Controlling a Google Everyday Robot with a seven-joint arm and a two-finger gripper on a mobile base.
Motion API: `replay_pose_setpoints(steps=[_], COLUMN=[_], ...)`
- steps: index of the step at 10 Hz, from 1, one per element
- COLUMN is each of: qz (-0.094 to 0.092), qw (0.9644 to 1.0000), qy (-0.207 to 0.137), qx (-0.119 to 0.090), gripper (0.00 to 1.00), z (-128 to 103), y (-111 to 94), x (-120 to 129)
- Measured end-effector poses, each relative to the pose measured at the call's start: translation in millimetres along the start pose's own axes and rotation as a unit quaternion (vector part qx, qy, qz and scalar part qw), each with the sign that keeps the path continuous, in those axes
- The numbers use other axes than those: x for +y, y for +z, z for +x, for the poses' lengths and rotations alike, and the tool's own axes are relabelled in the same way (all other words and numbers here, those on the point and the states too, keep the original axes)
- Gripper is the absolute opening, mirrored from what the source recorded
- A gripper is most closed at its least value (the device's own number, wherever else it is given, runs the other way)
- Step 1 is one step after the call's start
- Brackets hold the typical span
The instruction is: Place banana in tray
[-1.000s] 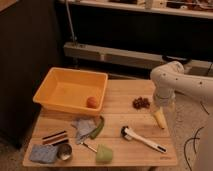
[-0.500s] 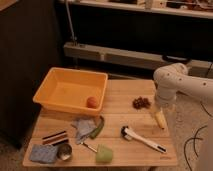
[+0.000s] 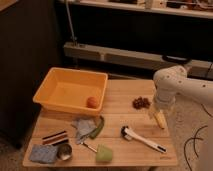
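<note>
Pale yellow banana [image 3: 160,120]: slim curved fruit lying at 3 o'clock on the light wooden table [image 3: 120,102], well apart from the tray.
Orange-yellow plastic tray [image 3: 75,73]: large rectangular bin at 10 o'clock.
White arm's gripper [image 3: 159,111]: just over the banana's upper end, jaws apart, nothing lifted.
Change: almost none; the arm keeps its pose above the fruit.
Meaning: grasp apparently pending; the carry toward 10 o'clock remains.

Lab-like test room: wooden worktable [image 3: 125,95], metal racking [image 3: 125,54] behind, loose floor cables [image 3: 192,144], my gripper [image 3: 159,115] over the table's right edge.
</note>
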Motion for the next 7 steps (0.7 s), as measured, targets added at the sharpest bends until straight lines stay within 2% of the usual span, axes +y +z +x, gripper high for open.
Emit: replay_pose_setpoints(steps=[7], qz=[-0.015], qw=[0.9999], qy=[0.005], qx=[-0.002], gripper=[0.65], z=[0.3], y=[15.3], x=[-5.3])
